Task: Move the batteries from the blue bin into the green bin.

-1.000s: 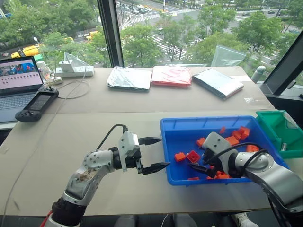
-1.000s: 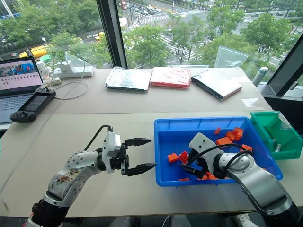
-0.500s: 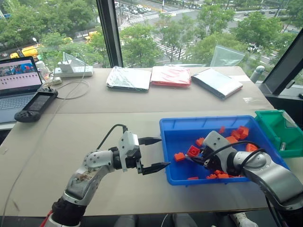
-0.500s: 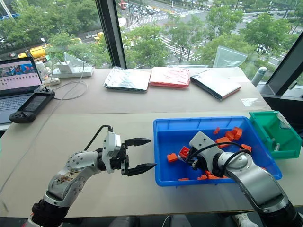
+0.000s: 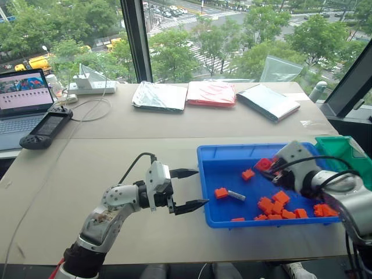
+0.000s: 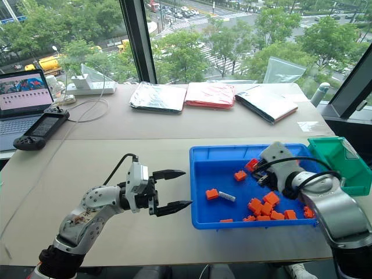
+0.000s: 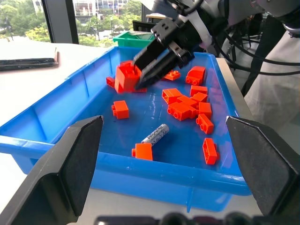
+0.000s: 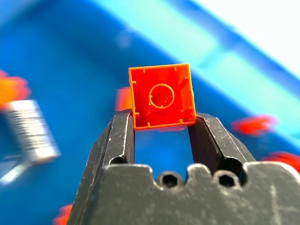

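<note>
Orange plastic, a square toy brick (image 8: 162, 96), sits pinched between the two black fingers of your right gripper (image 8: 161, 125), hollow underside facing the wrist camera; that gripper hangs above the far right part of the large shallow bright-blue plastic bin (image 5: 210, 152), which lies near the tabletop's front right corner. One slim silver-grey metal battery (image 5: 236, 195) lies flat on the blue bin's floor toward its near left part, just beside a loose orange brick (image 5: 221, 192) and apart from the pile of orange bricks (image 5: 278, 204) along the near right side; you can read print on its casing in the left wrist view (image 7: 155, 134). Your left gripper (image 5: 192, 189) waits with its fingers spread wide and nothing between them, level over the tabletop and just outside the blue bin's left wall; the smaller, deeper green plastic bin (image 5: 335, 142) stands at the tabletop's right edge, just beside the blue bin's far right corner.
</note>
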`<state>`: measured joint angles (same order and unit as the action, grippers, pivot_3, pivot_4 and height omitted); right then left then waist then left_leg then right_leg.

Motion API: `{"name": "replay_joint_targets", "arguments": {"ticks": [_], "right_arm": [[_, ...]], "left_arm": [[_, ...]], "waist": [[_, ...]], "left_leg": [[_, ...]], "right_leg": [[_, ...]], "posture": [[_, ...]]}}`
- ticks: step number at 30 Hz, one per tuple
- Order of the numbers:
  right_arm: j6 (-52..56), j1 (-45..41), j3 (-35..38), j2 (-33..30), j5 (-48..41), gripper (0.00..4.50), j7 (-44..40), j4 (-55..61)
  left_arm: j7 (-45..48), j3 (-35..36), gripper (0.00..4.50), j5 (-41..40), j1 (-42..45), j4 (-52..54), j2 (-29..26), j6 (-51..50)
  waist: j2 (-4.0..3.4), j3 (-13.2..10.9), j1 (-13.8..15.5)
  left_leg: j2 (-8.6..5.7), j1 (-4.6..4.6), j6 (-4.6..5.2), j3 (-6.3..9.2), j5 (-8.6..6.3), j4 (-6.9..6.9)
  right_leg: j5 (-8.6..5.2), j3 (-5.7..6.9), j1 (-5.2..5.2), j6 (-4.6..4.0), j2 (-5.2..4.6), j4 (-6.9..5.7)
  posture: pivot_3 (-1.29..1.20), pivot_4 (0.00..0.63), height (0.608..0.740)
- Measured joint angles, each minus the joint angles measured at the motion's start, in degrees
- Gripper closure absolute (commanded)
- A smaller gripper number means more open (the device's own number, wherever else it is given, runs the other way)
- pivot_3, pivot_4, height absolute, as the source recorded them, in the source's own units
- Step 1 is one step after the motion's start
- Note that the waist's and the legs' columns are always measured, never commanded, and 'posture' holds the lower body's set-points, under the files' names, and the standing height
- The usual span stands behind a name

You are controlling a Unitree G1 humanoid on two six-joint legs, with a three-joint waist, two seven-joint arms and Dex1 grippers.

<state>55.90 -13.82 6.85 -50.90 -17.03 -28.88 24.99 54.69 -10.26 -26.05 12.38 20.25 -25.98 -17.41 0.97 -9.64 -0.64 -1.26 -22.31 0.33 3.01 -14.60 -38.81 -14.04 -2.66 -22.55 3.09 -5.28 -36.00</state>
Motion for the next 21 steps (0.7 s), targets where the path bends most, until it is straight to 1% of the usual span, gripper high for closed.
{"name": "replay_joint_targets", "arguments": {"ticks": [1,3,6,8,10,12,16,18,21], "right_arm": [[-0.32,-0.01,0.88,-0.14,0.64,3.07,0.66,-0.95],[-1.31,0.01,1.84,-0.33,2.75,2.07,2.21,-2.39],[-3.09,0.70,2.61,-0.23,3.06,1.22,2.05,-2.08],[-4.00,1.26,2.74,0.50,2.08,0.45,0.43,-0.31],[-3.98,1.11,3.15,3.08,-1.31,0.04,-1.46,3.07],[-3.08,0.78,3.14,5.37,-5.32,0.04,-3.39,6.29],[-0.23,1.27,2.06,5.82,-11.26,0.04,-6.53,11.85],[0.89,3.08,-1.28,4.60,-11.92,0.04,-7.75,14.15],[3.28,3.96,-5.58,4.33,-11.67,0.04,-7.28,13.48]], "left_arm": [[0.00,0.00,0.00,0.00,-0.01,0.00,0.00,0.00],[0.00,0.00,0.00,0.00,-0.04,0.00,0.00,0.00],[-0.02,0.00,0.00,0.00,-0.19,0.01,-0.01,0.00],[-0.02,0.01,0.00,0.00,-0.25,0.01,-0.03,-0.01],[-0.01,0.01,0.00,-0.01,-0.29,0.01,-0.09,-0.01],[0.00,0.00,0.00,-0.02,-0.29,0.02,-0.11,-0.03],[-0.02,0.02,0.00,-0.02,-0.30,0.02,-0.39,-0.05],[-0.06,0.02,0.00,-0.05,-0.31,0.02,-0.38,-0.09],[-0.08,0.03,0.00,-0.05,-0.32,0.04,-0.39,-0.10]], "waist": [[0.00,0.00,0.00],[0.00,0.00,-0.02],[0.00,0.00,-0.18],[-0.01,0.00,-0.22],[0.00,0.00,-0.28],[0.00,0.00,-0.19],[0.00,0.00,0.22],[0.00,0.00,0.27],[0.00,0.00,0.06]], "left_leg": [[0.00,0.00,0.00,0.00,0.00,0.01],[0.00,0.00,0.00,-0.01,0.00,0.01],[0.04,0.01,0.00,-0.01,0.00,0.03],[0.04,0.01,0.00,0.00,0.00,0.03],[0.07,0.01,0.00,0.01,0.00,0.02],[0.09,0.01,0.00,0.03,0.00,0.02],[0.08,0.00,0.00,0.07,0.00,-0.01],[0.08,0.00,0.00,0.07,0.00,0.00],[0.06,0.01,0.00,0.04,0.00,-0.01]], "right_leg": [[0.00,0.00,-0.01,0.00,0.00,0.00],[0.00,0.00,-0.01,-0.01,0.01,-0.01],[0.00,-0.03,-0.03,-0.01,0.03,-0.03],[0.00,-0.03,-0.04,-0.01,0.03,-0.04],[0.00,-0.04,-0.04,-0.01,0.05,-0.04],[0.00,-0.04,-0.03,-0.01,0.03,-0.06],[0.00,0.01,0.02,0.00,-0.02,-0.01],[0.00,0.02,0.02,0.00,-0.02,0.01],[0.00,-0.01,0.00,0.00,-0.03,-0.03]], "posture": [[0.00,0.150,0.740],[0.00,0.150,0.740],[0.00,0.150,0.740],[0.00,0.150,0.740],[0.00,0.150,0.740],[0.00,0.150,0.740],[0.00,0.150,0.740],[0.00,0.150,0.740],[0.00,0.150,0.740]]}}
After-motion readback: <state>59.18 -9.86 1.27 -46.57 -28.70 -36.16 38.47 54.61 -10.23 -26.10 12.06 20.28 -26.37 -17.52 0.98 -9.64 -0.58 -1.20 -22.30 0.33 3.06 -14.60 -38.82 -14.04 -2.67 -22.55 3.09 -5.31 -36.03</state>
